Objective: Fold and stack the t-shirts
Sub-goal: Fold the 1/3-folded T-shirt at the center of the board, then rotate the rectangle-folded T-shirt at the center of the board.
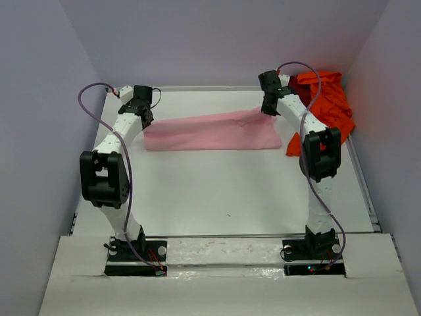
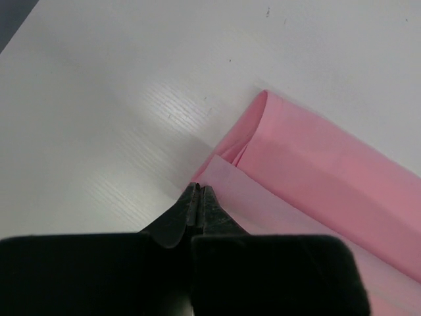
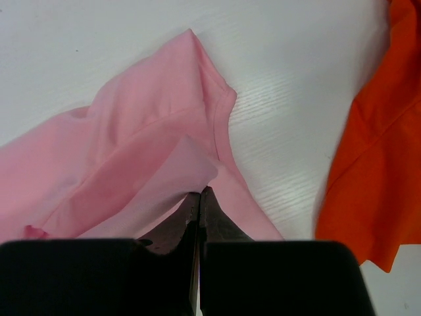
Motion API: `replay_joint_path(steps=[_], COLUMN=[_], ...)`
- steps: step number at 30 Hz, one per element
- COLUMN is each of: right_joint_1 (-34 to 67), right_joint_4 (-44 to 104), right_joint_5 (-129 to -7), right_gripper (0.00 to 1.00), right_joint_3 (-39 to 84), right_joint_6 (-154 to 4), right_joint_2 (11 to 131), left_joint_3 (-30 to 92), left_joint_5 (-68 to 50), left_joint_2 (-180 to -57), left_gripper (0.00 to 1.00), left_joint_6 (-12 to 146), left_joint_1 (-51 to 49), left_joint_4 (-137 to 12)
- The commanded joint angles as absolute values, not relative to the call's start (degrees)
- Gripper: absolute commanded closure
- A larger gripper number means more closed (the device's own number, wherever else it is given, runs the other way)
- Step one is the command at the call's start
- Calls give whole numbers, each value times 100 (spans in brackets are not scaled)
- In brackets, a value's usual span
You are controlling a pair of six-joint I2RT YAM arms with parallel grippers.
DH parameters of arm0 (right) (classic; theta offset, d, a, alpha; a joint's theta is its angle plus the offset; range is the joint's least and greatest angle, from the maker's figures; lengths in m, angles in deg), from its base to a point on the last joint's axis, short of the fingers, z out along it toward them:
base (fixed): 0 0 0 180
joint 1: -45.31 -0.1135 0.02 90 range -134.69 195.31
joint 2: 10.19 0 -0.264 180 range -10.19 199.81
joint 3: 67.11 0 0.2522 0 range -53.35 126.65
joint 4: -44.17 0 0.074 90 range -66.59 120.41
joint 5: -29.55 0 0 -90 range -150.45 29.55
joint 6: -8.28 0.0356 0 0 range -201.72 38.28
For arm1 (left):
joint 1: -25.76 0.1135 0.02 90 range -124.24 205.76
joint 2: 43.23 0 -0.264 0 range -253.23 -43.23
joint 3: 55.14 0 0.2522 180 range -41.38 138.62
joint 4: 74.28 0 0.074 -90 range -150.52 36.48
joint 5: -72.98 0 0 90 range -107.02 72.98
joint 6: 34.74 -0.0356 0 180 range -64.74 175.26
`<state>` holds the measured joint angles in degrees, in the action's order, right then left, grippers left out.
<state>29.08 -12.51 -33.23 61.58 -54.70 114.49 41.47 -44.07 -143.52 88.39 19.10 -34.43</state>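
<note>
The left arm's base (image 1: 135, 253) and the right arm's base (image 1: 314, 253) sit on the near side of the light pink t-shirt (image 1: 210, 131), bolted at the front edge of the white worktop (image 1: 217, 197). Both arms reach away from there to the shirt's two ends.

The light pink t-shirt lies as a long band across the far half of the worktop, folded lengthwise, with a rounded fold running along its edge in the left wrist view. The left tool (image 1: 146, 120) is at the shirt's left end. Its jaws are pressed together with no gap, and a pale inner layer of the pink cloth meets the tips. The right tool (image 1: 268, 108) is at the shirt's right end. Its jaws are also pressed tight, pinching a thin pale fold of pink cloth that rises off the worktop, so this end of the shirt peaks upward.

The orange-red t-shirt (image 1: 329, 102) lies crumpled just beyond the pink shirt's right end, in the far right corner. In the right wrist view a strip of bare worktop separates the two shirts.
</note>
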Motion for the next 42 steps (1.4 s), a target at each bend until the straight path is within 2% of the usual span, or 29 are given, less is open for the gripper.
replay_joint_path(steps=[1, 2, 3, 4, 7, 8, 15, 23, 28, 34, 42], right_joint_1=[2975, 2975, 3028, 3028, 3028, 3028, 3028, 2844, 2729, 2729, 2729], right_joint_4=[-1107, -1099, -1090, -1081, -1028, -1011, -984, -818, -791, -563, -422], right_joint_5=[-3268, -3303, -3303, -3312, -3347, -3356, -3460, -3980, -4217, -4428, -4516], right_gripper=[95, 87, 74, 56, 40, 38, 36, 37, 37, 38, 39], right_joint_3=[6425, 6433, 6451, 6451, 6495, 6503, 6346, 5292, 4554, 3789, 3814], right_joint_6=[-5369, -5377, -5386, -5386, -5447, -5482, -5544, -5448, -5273, -5210, -5263], right_joint_2=[11645, 11715, 11742, 11760, 11769, 11760, 11471, 10812, 10398, 10169, 10389], left_joint_3=[4010, 3932, 3896, 3869, 3711, 3702, 3641, 3070, 3218, 3649, 3922], left_joint_5=[-4471, -4471, -4488, -4523, -4629, -4690, -4506, -3970, -3311, -3223, -3363], left_joint_2=[-14518, -14527, -14528, -14519, -14405, -14396, -14116, -13903, -14350, -14913, -15362], left_gripper=[81, 73, 59, 55, 45, 44, 44, 44, 44, 45, 45], left_joint_6=[8884, 8884, 8892, 8919, 8963, 8945, 8936, 8945, 8972, 8813, 8497], left_joint_1=[1925, 1925, 1925, 1925, 1925, 1925, 1890, 1381, 880, 616, 633], left_joint_4=[-3749, -3793, -3871, -3890, -4048, -4065, -4066, -4294, -4408, -4514, -4654])
